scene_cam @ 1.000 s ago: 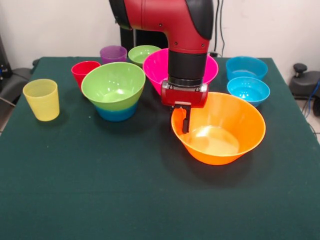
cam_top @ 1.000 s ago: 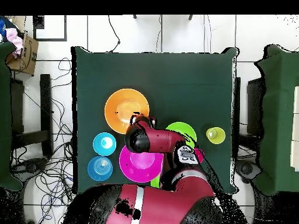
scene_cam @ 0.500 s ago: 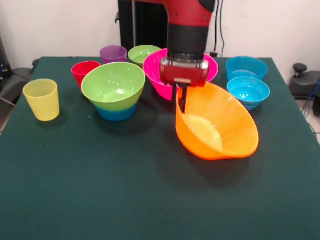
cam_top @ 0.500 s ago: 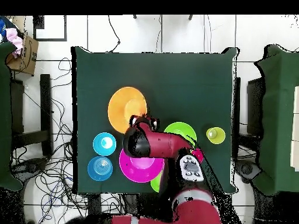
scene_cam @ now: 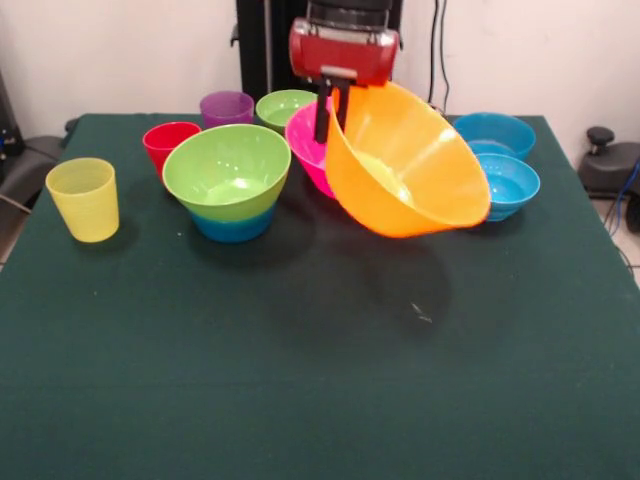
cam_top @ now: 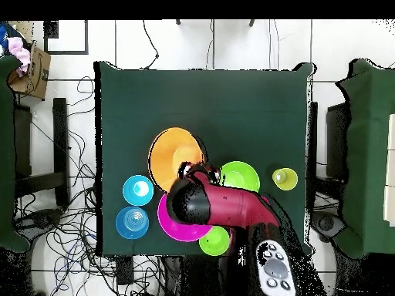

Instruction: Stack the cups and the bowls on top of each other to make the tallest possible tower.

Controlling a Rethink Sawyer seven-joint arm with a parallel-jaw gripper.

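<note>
The gripper is clamped on the rim of the orange bowl — tilted, up off the table, beside the pink bowl.

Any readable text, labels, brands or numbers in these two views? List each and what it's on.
None readable.
Orange bowl, held tilted by the gripper: no print visible.
The other bowls and cups: plain.
Cardboard box beside the table in the overhead view: any marking is too small to read.

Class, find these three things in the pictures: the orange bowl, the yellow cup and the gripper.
orange bowl (scene_cam: 420,165): front view, on its inner wall.
yellow cup (scene_cam: 84,203): front view, on its side wall.
gripper (scene_cam: 329,110): front view, between the fingertips, at the bowl's rim.
</note>
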